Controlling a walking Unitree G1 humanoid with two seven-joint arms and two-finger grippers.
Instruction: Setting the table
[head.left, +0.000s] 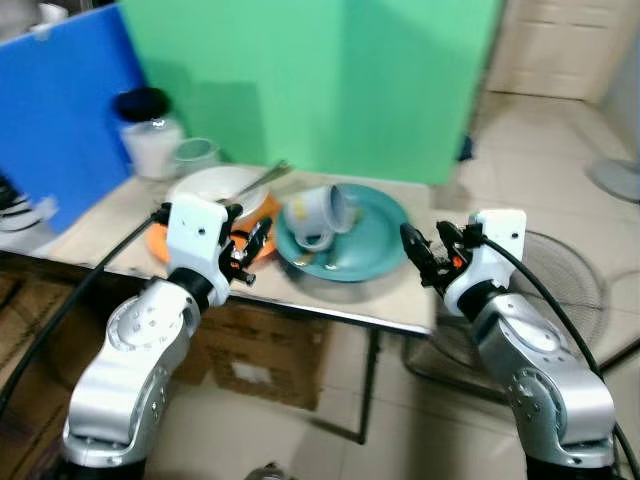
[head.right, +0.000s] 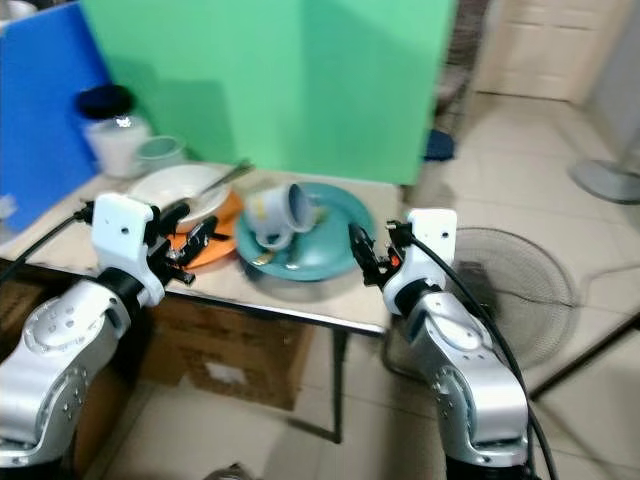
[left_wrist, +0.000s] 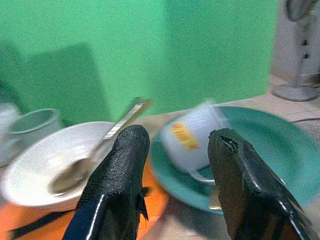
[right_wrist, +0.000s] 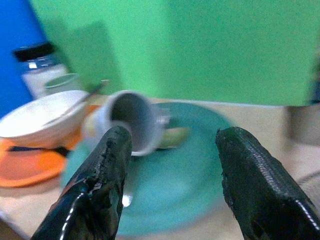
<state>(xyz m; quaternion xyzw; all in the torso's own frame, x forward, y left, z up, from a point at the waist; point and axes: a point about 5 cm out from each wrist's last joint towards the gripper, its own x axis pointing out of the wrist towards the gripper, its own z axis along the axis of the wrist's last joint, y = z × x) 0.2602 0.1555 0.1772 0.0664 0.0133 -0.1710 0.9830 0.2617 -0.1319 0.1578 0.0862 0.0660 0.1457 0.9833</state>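
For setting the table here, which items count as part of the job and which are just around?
Job:
- teal plate
- mug, tipped on its side on that plate
- white bowl with a spoon in it
- orange plate under the bowl
- left gripper and right gripper, both open, empty

Around:
- jar
- small cup
- fan on the floor
- cardboard box under the table

Green board (head.left: 330, 80) behind desk, blue board (head.left: 60, 110) far left. Cardboard box (head.left: 265, 365) under desk. Fan (head.left: 560, 290) on floor, right.
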